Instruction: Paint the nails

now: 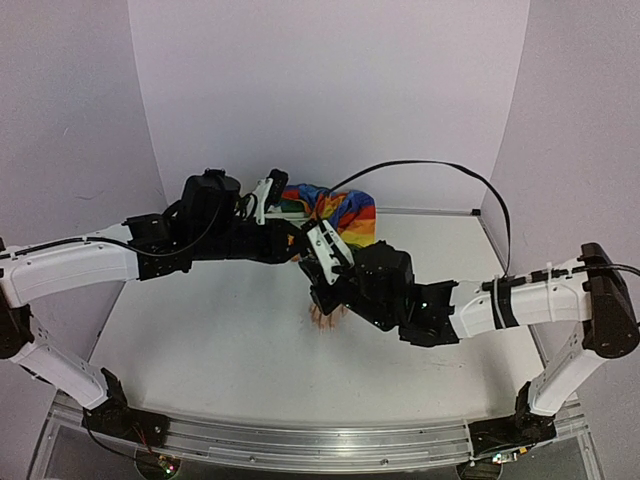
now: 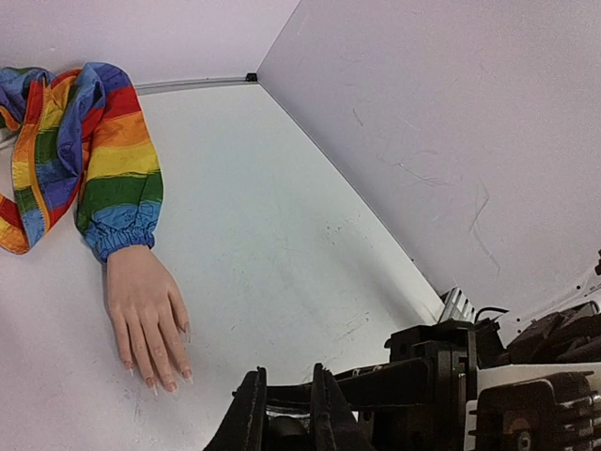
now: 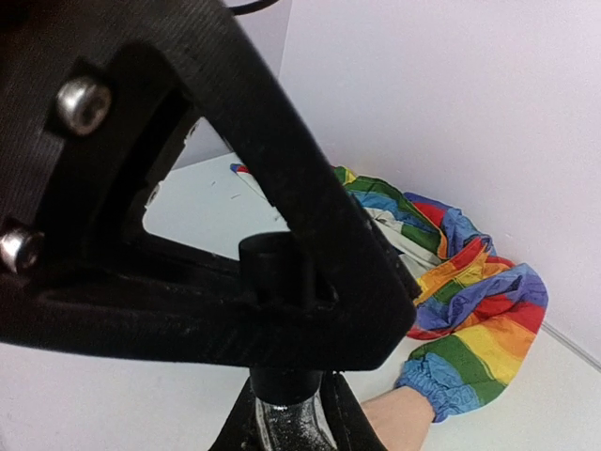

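**Bottle capped, painting yet to begin**

No painting is showing so far. The small dark glass bottle (image 3: 282, 418) is wearing its black cylindrical cap (image 3: 274, 268), and no brush is out. The right gripper (image 3: 291, 432) is clamping the bottle upright, and the left gripper (image 2: 286, 381) is pinching the cap, so I judge uncapping to be the step in hand.

Both arms are reaching inward, their wrists meeting over the middle of the white worktop (image 2: 282, 235). The pale mannequin hand (image 2: 143, 305) is lying palm down there, its rainbow-striped sleeve (image 2: 117, 169) trailing to the far edge. The nails (image 2: 172, 384) are pointing towards the near edge. Whether any is coated I cannot tell.
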